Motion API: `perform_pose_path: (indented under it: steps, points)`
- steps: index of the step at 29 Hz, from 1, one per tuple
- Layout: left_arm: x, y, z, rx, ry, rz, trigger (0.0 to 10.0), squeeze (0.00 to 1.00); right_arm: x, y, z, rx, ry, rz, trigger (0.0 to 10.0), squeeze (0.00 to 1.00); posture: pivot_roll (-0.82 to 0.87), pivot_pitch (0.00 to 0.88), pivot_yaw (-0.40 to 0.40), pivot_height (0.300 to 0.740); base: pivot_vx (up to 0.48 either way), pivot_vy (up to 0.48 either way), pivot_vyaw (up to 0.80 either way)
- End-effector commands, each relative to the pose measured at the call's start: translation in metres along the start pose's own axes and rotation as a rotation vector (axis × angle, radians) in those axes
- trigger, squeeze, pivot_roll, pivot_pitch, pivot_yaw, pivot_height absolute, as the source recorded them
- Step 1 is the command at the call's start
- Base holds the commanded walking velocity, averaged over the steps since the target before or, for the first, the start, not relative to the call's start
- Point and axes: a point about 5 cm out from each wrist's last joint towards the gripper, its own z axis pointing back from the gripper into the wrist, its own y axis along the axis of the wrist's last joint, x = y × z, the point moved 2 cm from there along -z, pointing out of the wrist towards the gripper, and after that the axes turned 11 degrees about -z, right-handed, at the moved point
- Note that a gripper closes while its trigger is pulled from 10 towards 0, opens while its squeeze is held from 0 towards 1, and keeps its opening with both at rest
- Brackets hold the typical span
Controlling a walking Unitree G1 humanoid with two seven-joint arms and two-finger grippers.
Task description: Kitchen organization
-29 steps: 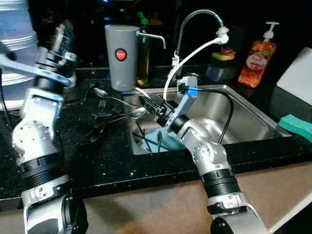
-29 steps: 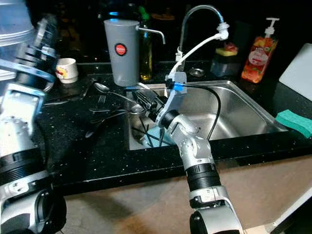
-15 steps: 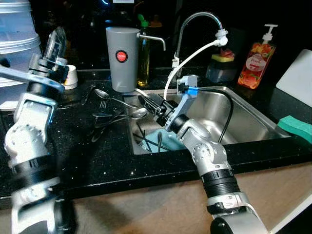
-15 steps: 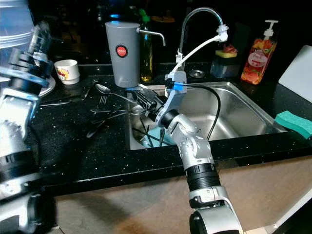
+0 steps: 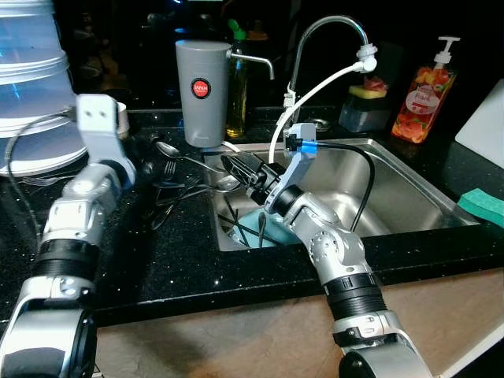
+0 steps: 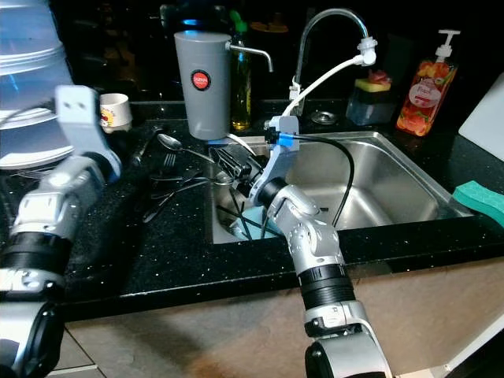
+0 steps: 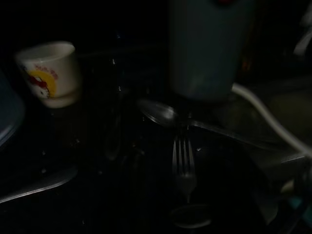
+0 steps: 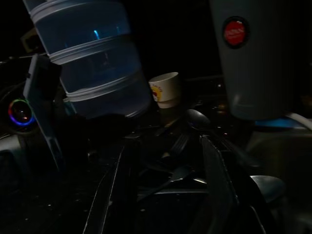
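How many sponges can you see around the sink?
2. A green sponge lies on the counter to the right of the sink. A yellow one sits in the dark holder behind the sink, by the soap bottle. Others may be hidden.

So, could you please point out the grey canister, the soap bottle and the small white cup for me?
grey canister (image 5: 201, 98): left eye view, middle of its body.
soap bottle (image 5: 430, 93): left eye view, on its label.
small white cup (image 6: 115, 111): right eye view, on its side.
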Motion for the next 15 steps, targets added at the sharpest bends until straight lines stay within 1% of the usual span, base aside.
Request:
perform_pose_path:
  steps: [1, 3, 4, 5, 8, 11, 12, 13, 15]
  points:
    - [0.003, 0.000, -0.003, -0.024, -0.018, -0.031, 10.0, 1.00, -0.002, 0.000, 0.001, -0.007, 0.013, 0.003, 10.0, 0.00, 0.01, 0.000, -0.014, 0.740, 0.000, 0.000, 0.00]
    - [0.004, -0.007, -0.004, -0.091, -0.023, -0.044, 10.0, 1.00, -0.002, 0.000, 0.001, -0.009, 0.013, 0.003, 10.0, 0.00, 0.01, 0.000, -0.014, 0.740, 0.000, 0.000, 0.00]
    - [0.004, -0.007, -0.004, -0.091, -0.023, -0.044, 10.0, 1.00, -0.002, 0.000, 0.001, -0.009, 0.013, 0.003, 10.0, 0.00, 0.01, 0.000, -0.014, 0.740, 0.000, 0.000, 0.00]
    - [0.001, -0.012, -0.006, -0.137, -0.010, -0.050, 10.0, 1.00, -0.002, 0.000, 0.001, -0.011, 0.015, 0.003, 10.0, 0.00, 0.01, 0.000, -0.014, 0.740, 0.000, 0.000, 0.00]
    - [0.001, -0.015, -0.007, -0.162, -0.018, -0.042, 10.0, 1.00, -0.003, -0.001, 0.001, -0.014, 0.018, 0.003, 10.0, 0.00, 0.01, 0.000, -0.020, 0.740, 0.000, 0.000, 0.00]
    - [0.007, -0.021, -0.009, -0.202, -0.062, -0.007, 10.0, 1.00, -0.003, -0.001, 0.001, -0.019, 0.023, 0.005, 10.0, 0.00, 0.00, 0.000, -0.023, 0.740, 0.000, 0.000, 0.00]
    - [0.008, -0.022, -0.009, -0.209, -0.072, -0.003, 10.0, 1.00, -0.003, -0.001, 0.001, -0.020, 0.023, 0.005, 10.0, 0.00, 0.00, 0.000, -0.023, 0.740, 0.000, 0.000, 0.00]
    - [0.011, -0.020, -0.010, -0.189, -0.087, -0.021, 10.0, 1.00, -0.004, -0.001, 0.000, -0.022, 0.025, 0.006, 10.0, 0.00, 0.00, 0.000, -0.023, 0.740, 0.000, 0.000, 0.00]
    - [0.016, -0.013, -0.012, -0.119, -0.110, -0.071, 10.0, 1.00, -0.004, -0.001, 0.000, -0.023, 0.027, 0.007, 10.0, 0.00, 0.00, 0.000, -0.028, 0.740, 0.000, 0.000, 0.00]
